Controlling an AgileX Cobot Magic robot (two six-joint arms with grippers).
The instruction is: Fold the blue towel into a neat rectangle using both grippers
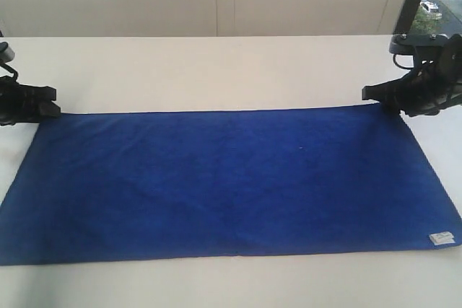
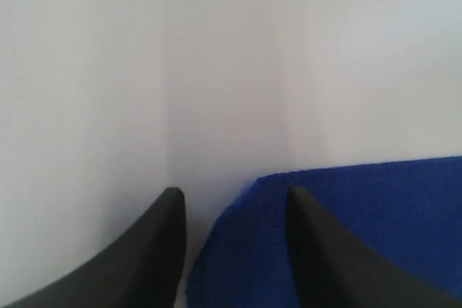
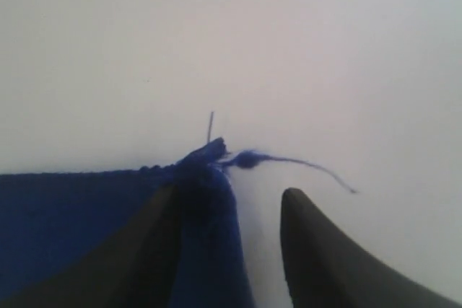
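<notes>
Cloth: blue towel [image 1: 224,185] flat on white counter [image 1: 216,70], label [image 1: 441,237] at 4 o'clock | left tool [image 1: 49,103] at its 10 o'clock corner, jaws spread | right tool [image 1: 372,93] at 2 o'clock corner, jaws spread

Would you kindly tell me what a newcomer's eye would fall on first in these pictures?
The blue towel dominates, spread flat across the white table. A black hand sits at each far corner, the left hand and the right hand, both open. A white label marks the near right corner.
</notes>
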